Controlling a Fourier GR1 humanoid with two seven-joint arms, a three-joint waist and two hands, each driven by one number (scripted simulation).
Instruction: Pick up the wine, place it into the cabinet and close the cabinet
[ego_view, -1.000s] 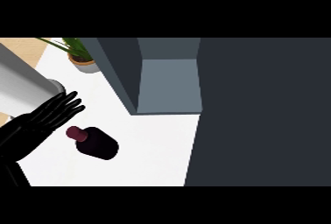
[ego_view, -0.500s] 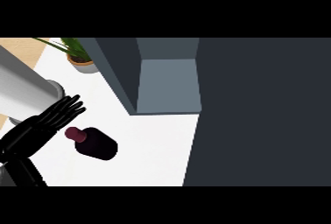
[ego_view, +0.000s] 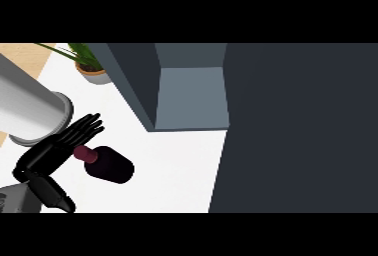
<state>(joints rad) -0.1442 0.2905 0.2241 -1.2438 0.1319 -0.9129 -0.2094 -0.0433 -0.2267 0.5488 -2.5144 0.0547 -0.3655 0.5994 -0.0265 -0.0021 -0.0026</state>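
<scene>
The wine bottle (ego_view: 109, 165) is dark maroon with a red-capped neck (ego_view: 86, 154) and stands on the white counter (ego_view: 177, 170), left of centre. My left hand (ego_view: 44, 157) comes in from the lower left, just left of the bottle. Its fingers (ego_view: 80, 131) are straight and reach past the neck on its far side, and the thumb (ego_view: 56, 195) points down, apart from the bottle. Nothing is held. The cabinet (ego_view: 192, 97) is open behind the bottle, showing a grey inside. My right hand does not show.
A large grey cylinder (ego_view: 28, 112) lies at the left edge, close to my fingers. A potted plant (ego_view: 92, 72) stands at the back left. A dark cabinet face (ego_view: 295, 130) fills the right side and bounds the counter.
My left hand has slid down and toward the bottle; its fingers now lie beside the neck and the thumb has come into view. The bottle has not moved.
</scene>
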